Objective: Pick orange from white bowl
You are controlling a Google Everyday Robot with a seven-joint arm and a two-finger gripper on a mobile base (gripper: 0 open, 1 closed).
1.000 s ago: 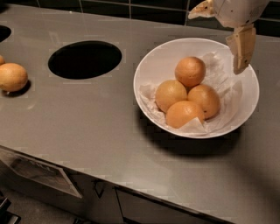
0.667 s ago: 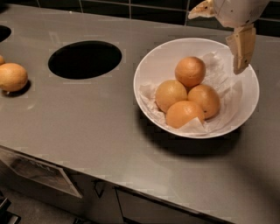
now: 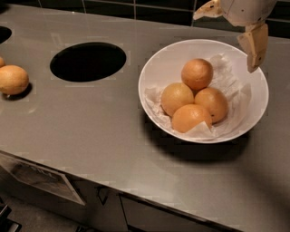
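Approach step judged in hand, nothing grabbed yet. End effector (image 3: 224,43) parked above back right rim of white bowl (image 3: 154,72), spread wide, empty. Orange (image 3: 197,74) sat at back of four-fruit pile on crumpled paper (image 3: 231,97). Next move: drop needed, neighbours not to be nudged. Grey bench (image 3: 90,131), round hole (image 3: 88,61), stray fruit (image 3: 12,79) at left, dark tiles (image 3: 136,9) behind.

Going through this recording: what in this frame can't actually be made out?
Camera view, the only one:
- The gripper, above the white bowl's far right rim: its upper part and the arm are cut off by the top edge.
- The bowl's bottom: covered by the paper liner and four oranges.
- The second hole and a sliver of fruit: cut by the left edge.
- The round hole: its inside is pure black.
- The cabinet label: blurred, unreadable.
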